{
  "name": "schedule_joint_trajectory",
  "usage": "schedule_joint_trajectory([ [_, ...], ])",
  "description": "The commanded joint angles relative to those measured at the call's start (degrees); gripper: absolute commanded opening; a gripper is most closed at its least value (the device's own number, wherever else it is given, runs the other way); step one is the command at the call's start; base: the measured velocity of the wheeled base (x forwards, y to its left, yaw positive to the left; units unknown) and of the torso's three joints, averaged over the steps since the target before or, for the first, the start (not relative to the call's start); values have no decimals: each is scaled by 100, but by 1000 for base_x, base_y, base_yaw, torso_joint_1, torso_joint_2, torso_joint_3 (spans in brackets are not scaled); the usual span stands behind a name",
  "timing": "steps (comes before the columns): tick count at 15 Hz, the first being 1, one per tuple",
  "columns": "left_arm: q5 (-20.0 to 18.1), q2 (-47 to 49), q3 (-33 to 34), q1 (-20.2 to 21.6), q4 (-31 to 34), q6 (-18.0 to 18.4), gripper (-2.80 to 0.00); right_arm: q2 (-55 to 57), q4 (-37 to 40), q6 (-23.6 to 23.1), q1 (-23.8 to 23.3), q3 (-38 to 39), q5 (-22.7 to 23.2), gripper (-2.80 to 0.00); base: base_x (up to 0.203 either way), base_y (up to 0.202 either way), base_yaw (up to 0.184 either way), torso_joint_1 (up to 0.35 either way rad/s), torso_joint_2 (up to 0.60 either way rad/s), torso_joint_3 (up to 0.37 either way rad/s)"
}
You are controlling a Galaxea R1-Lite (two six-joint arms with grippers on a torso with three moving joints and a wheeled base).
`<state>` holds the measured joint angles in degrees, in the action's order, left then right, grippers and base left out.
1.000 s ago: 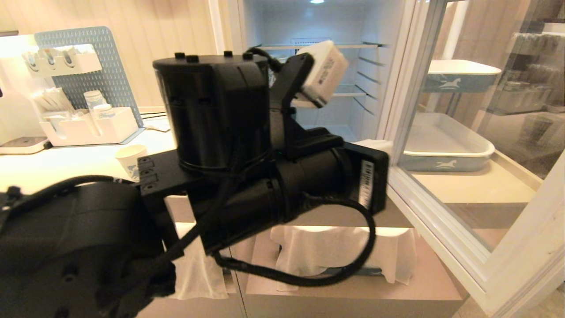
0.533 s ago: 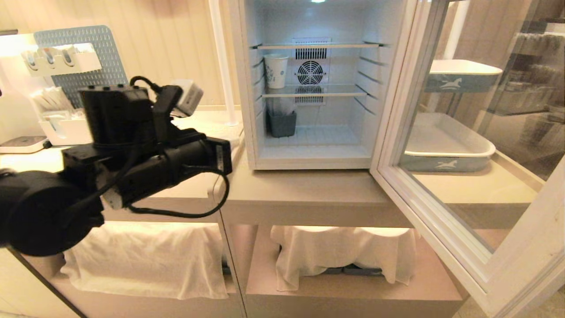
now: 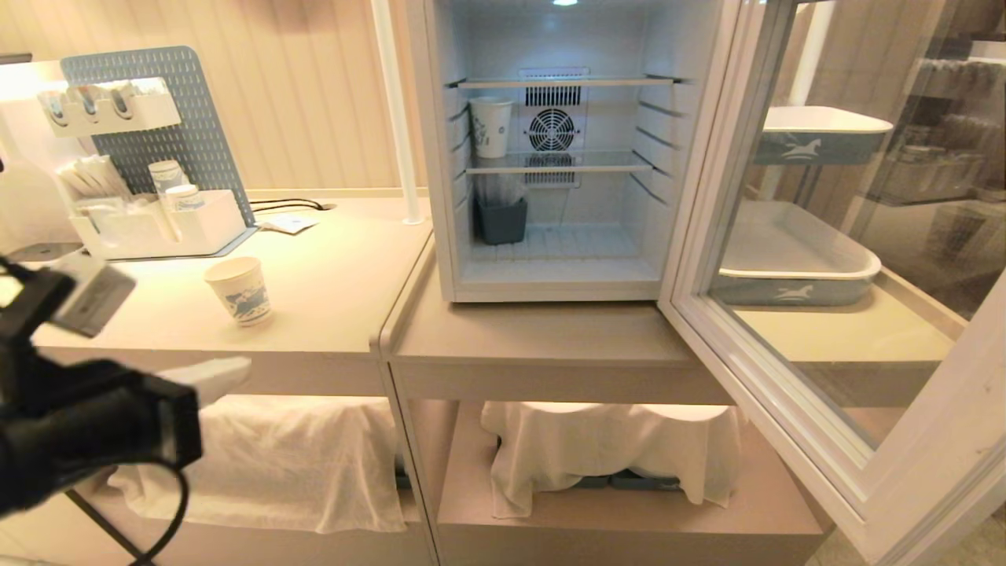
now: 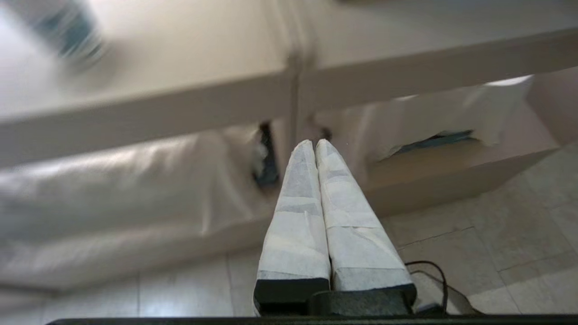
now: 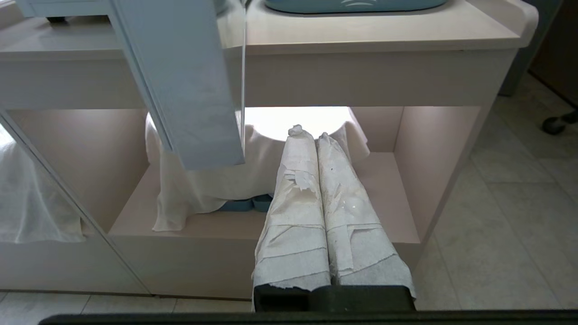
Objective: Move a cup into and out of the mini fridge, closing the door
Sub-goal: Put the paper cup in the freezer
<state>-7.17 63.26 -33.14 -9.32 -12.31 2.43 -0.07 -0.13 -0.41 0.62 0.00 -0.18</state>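
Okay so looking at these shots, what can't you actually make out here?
- Head view: the white cloths under the counter cover whatever sits on the lower shelves.
- Head view: the left arm runs off the lower left edge; only its gripper end shows.
- Left wrist view: the cup is motion-blurred, so its print is unreadable.
- Head view: through the door, reflections muddle the trays behind the glass.

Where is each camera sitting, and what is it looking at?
Head view: high up, looking down at the open mini fridge, the cup, left arm at the left edge.
Left wrist view: behind the shut left gripper, facing the counter edge.
Right wrist view: behind the shut right gripper, low, facing the under-shelf.
All share the white cloth.
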Motion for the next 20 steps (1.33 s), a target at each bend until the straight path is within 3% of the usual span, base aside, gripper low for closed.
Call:
schedule_joint_trajectory([
  [1, 21, -1798, 456, 453, 689, 10, -280, 7, -4, -2, -1, 0, 1, -280, 0, 0, 0, 0, 0, 0],
  [4, 378, -3294, 1169, 678, 1247, 80, -280, 7, -4, -2, -1, 0, 1, -280, 0, 0, 0, 0, 0, 0],
  [5, 493, -3705, 1681, 706, 1312, 152, -280, 7, -4, -2, -1, 0, 1, -280, 0, 0, 0, 0, 0, 0],
  [8, 820, -4799, 3159, 779, 906, 322, -280, 7, -4, -2, -1, 0, 1, -280, 0, 0, 0, 0, 0, 0],
  [12, 627, -6322, 3302, 915, 1202, 374, -280, 1, -4, 6, -1, 0, 1, -280, 0, 0, 0, 0, 0, 0],
  [20, 576, -6326, 3314, 958, 1295, 359, -280, 7, -13, 6, -1, 0, 1, -280, 0, 0, 0, 0, 0, 0],
])
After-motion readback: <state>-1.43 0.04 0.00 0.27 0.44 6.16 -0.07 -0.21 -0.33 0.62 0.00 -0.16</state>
